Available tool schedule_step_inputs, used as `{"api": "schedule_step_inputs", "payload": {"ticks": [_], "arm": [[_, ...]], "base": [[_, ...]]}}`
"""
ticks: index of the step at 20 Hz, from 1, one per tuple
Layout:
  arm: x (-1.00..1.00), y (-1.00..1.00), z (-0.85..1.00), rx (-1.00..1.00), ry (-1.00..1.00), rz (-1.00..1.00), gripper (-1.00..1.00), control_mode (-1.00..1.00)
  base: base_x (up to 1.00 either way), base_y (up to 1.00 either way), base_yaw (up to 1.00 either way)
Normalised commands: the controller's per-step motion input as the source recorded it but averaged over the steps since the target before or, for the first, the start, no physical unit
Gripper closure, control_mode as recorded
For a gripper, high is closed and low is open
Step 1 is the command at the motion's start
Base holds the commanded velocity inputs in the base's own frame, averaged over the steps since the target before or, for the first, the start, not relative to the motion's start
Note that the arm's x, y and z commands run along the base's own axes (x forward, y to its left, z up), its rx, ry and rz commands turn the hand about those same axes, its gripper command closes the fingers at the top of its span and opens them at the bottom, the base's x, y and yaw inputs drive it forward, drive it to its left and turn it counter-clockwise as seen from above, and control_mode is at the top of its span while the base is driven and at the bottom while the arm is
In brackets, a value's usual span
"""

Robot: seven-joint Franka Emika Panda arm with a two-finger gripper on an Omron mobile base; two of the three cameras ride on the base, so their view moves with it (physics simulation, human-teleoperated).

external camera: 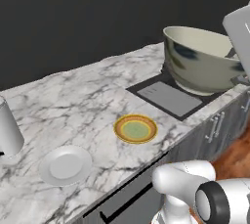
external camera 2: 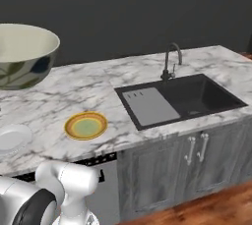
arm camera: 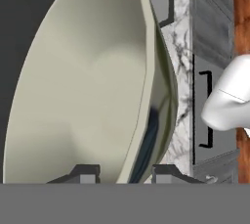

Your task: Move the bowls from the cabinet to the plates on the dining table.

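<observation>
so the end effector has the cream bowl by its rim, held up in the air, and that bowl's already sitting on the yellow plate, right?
Not quite. The end effector does have the cream bowl by its rim and up in the air, but nothing sits on the yellow plate: it lies bare on the marble top, apart from the bowl. The left base view shows this.

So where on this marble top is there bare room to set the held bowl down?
Bare marble lies behind the yellow-rimmed plate toward the dark wall, and between it and the white plate. The sink and faucet take the right side. The gripper clamps the cream bowl.
</observation>
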Motion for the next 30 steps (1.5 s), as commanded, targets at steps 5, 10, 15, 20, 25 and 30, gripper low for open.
{"api": "schedule_step_inputs", "payload": {"ticks": [5,10,15,20,25,30], "arm": [[0.0,0.0,0.0,0.0,0.0,0.0,1.0,1.0],[0.0,0.0,0.0,0.0,0.0,0.0,1.0,1.0],[0.0,0.0,0.0,0.0,0.0,0.0,1.0,1.0],[0.0,0.0,0.0,0.0,0.0,0.0,1.0,1.0],[0.0,0.0,0.0,0.0,0.0,0.0,1.0,1.0],[0.0,0.0,0.0,0.0,0.0,0.0,1.0,1.0]], "base": [[0.0,-0.01,0.5],[0.22,-0.33,0.22],[0.59,-0.23,0.02],[0.31,0.13,0.17],[0.07,0.06,0.46],[0.0,0.0,0.5]]}}
